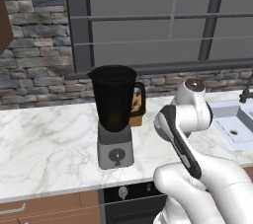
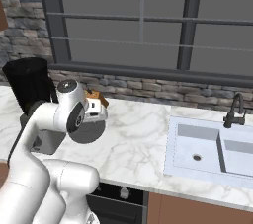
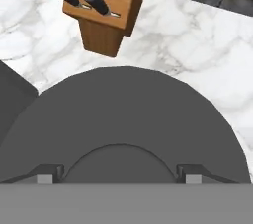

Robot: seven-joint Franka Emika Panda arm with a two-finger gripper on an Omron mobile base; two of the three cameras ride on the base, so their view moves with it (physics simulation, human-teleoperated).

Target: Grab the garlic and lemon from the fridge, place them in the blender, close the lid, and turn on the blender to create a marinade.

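The blender (image 1: 115,117) stands open-topped on the marble counter (image 1: 44,144) with the wooden knife block (image 3: 105,8) just behind it, while the gripper (image 3: 120,177) sits over the dark grey lid (image 3: 128,119) beside the blender's base, fingers spread either side of its raised centre, grasp unclear

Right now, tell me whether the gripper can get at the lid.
Probably yes: the fingers straddle the raised centre of the lid, with nothing between them and it; the knife block stands apart beyond it.
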